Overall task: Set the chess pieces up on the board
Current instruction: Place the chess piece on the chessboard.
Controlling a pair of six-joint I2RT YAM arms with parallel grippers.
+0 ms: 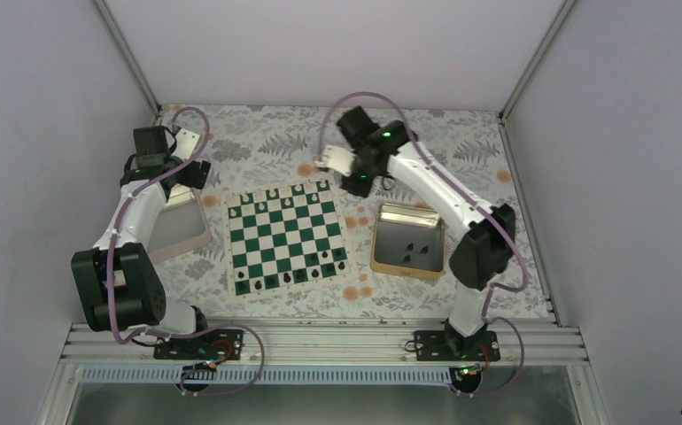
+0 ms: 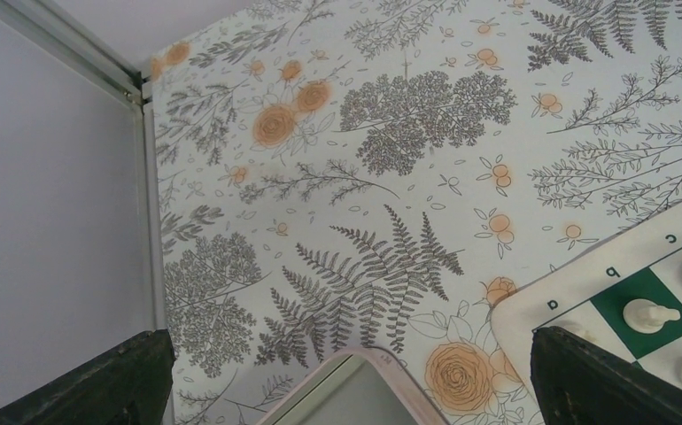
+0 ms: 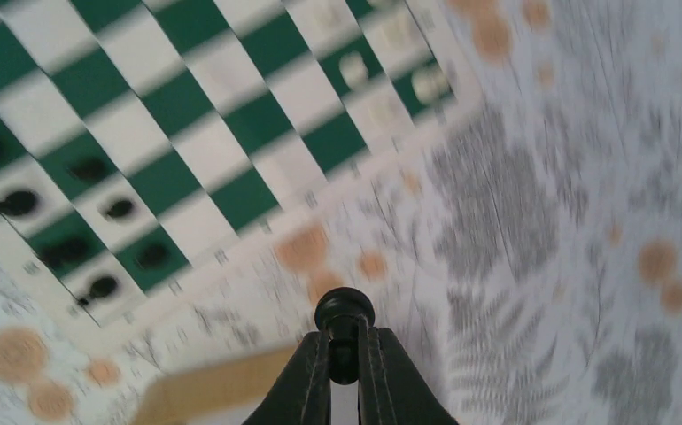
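The right wrist view is smeared: the board [image 3: 187,115] has soft edges, and the black chess pieces [image 3: 89,168] at left are blobs of no readable kind. One black piece [image 3: 344,310] shows its round base, with its smaller head in view between the fingers [image 3: 306,381] of the right gripper [image 3: 344,343]. The gold tray [image 3: 205,394] is cut off by the bottom edge.

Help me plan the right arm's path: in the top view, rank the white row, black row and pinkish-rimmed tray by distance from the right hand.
From the right hand, holding a black piece:
1. white row, just left, on the board's far edge.
2. black row, on its near edge.
3. pinkish-rimmed tray, far left, past the board.
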